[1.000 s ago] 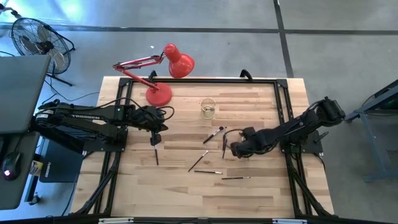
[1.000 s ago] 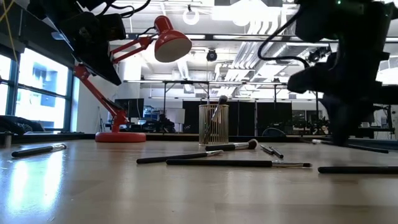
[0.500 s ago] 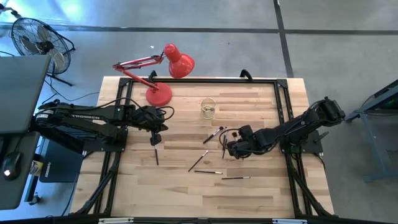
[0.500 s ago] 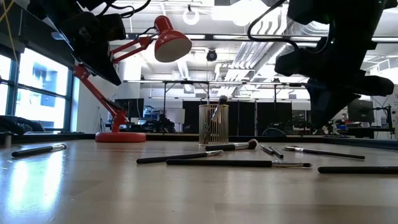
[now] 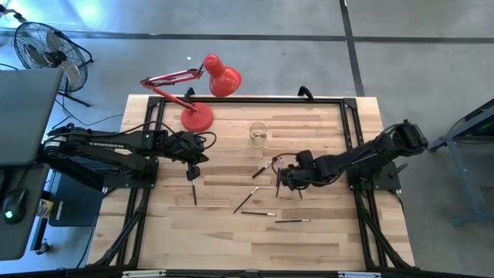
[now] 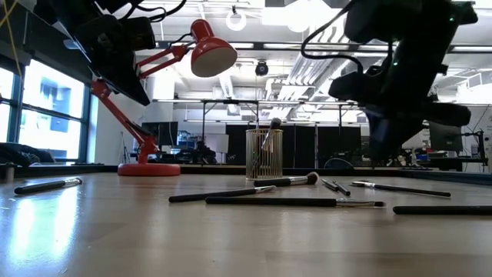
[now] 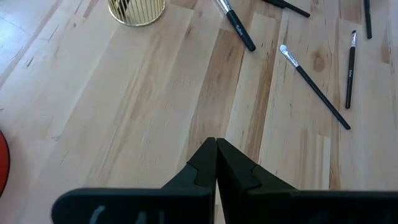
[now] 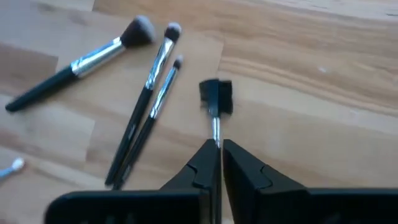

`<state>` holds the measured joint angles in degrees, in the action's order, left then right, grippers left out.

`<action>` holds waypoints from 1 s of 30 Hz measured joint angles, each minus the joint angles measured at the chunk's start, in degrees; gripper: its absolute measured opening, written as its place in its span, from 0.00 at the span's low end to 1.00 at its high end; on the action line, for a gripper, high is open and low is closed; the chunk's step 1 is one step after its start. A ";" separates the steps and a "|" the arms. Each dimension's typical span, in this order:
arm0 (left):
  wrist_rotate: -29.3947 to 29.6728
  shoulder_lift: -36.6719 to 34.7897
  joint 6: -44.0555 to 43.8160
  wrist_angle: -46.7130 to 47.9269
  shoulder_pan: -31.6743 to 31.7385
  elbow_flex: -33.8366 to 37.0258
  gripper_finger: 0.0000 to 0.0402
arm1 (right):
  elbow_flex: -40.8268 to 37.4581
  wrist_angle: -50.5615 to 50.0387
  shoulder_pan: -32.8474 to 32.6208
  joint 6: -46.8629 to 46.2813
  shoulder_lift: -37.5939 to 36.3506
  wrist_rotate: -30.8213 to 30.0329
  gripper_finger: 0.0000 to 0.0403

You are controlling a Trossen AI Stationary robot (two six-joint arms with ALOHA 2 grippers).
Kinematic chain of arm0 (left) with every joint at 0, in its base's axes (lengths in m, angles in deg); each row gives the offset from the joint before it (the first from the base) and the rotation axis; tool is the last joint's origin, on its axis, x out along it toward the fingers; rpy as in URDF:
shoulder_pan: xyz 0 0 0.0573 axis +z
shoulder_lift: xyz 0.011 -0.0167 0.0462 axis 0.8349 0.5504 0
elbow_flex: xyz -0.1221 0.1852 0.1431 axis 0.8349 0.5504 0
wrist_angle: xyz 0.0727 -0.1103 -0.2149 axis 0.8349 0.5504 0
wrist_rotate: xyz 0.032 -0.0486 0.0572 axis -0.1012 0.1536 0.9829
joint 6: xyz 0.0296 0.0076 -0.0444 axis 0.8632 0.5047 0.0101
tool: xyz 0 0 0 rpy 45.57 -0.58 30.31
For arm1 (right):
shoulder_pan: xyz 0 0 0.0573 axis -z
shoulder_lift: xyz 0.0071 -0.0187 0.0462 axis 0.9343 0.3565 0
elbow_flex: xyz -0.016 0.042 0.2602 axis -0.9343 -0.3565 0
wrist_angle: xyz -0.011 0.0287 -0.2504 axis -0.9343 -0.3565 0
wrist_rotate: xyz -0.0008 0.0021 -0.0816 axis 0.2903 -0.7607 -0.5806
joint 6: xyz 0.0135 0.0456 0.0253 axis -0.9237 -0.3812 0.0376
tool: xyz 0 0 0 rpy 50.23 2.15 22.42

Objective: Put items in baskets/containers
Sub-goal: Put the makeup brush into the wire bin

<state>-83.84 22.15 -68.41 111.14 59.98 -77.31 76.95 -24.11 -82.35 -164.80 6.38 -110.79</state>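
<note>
Compared with a second ago, the right gripper (image 5: 282,176) sits closer to the glass cup (image 5: 258,134), having shifted across the counter (image 5: 324,123) from a spot farther out toward the right edge. It now stands over the cluster of brushes (image 5: 265,167) lying just short of the cup. A flat-headed brush (image 8: 216,106) lies below its nearly closed fingers (image 8: 202,163). In the low view the arm now hangs nearer the cup, uncovering a brush (image 6: 400,188) on the counter.

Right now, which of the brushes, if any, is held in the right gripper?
None: the flat square-tipped brush lies on the table beneath the right gripper. The other brushes lie loose on the table, beside it.
</note>
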 joint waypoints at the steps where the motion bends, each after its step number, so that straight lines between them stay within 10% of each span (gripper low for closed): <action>1: 0.00 0.00 0.00 0.00 0.00 0.00 0.00 | -0.30 0.74 0.37 0.02 0.00 -0.24 0.08; 23: 0.05 0.00 0.50 0.02 0.00 0.00 0.00 | -0.19 7.37 2.30 11.75 11.45 2.43 0.21; 30: 0.33 0.00 0.48 0.00 0.00 0.00 0.00 | -0.13 8.30 1.38 13.38 13.07 0.33 0.05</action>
<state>-83.51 22.15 -67.93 111.15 59.98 -77.31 76.82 -15.81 -80.98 -151.43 19.45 -110.46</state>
